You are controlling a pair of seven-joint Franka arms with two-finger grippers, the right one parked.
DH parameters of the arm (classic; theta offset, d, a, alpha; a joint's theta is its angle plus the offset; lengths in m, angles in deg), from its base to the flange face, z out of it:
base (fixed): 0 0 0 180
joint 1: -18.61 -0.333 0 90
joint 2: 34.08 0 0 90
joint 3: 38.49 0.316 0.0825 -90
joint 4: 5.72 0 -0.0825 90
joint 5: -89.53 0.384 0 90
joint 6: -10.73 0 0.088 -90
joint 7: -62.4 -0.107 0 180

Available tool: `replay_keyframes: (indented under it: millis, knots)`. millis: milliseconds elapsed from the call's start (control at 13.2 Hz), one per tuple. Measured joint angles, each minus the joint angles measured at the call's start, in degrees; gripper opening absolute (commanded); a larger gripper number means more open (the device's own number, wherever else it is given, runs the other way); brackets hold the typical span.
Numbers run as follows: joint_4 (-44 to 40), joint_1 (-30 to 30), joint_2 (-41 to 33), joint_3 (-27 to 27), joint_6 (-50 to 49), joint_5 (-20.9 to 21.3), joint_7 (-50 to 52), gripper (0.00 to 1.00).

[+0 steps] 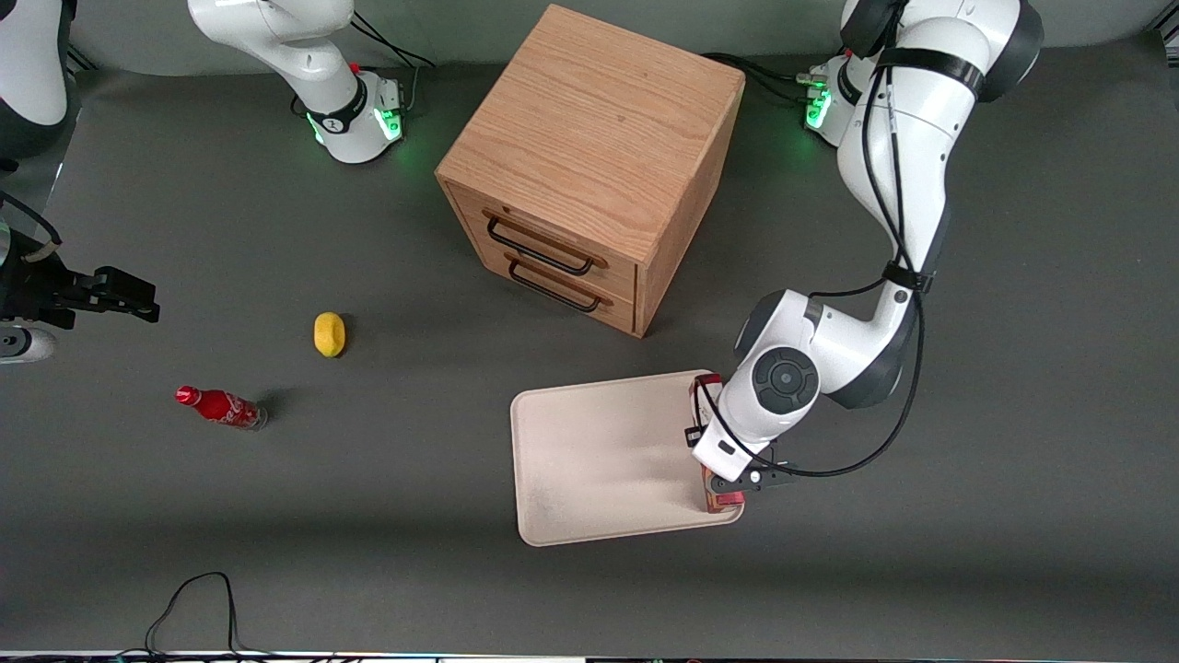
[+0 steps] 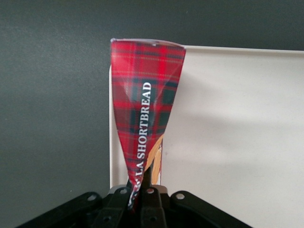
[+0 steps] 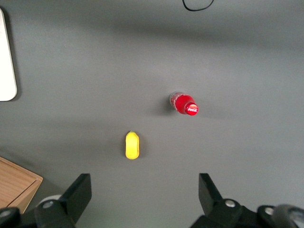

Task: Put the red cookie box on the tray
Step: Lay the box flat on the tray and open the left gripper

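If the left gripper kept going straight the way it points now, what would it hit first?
Likely the tray: the gripper points down at its edge, shut on the red cookie box, which would touch first; remaining height is unclear.

My left arm reaches out from its base, bends at the elbow and comes down low near the front camera. My wrist points down. My gripper (image 1: 728,479) hangs under it, and my two fingers (image 2: 151,197) are squeezed close together, pinching the red cookie box (image 2: 142,109).
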Motion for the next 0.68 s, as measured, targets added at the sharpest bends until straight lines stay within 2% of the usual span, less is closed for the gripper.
replay_keyframes:
  millis: [76, 682]
  knots:
    - [0.00, -0.08, 0.01, 0.01, 0.00, 0.00, 0.03, 1.00]
    - [-0.11, -0.83, -0.15, 0.02, -0.37, 0.07, 0.08, 1.00]
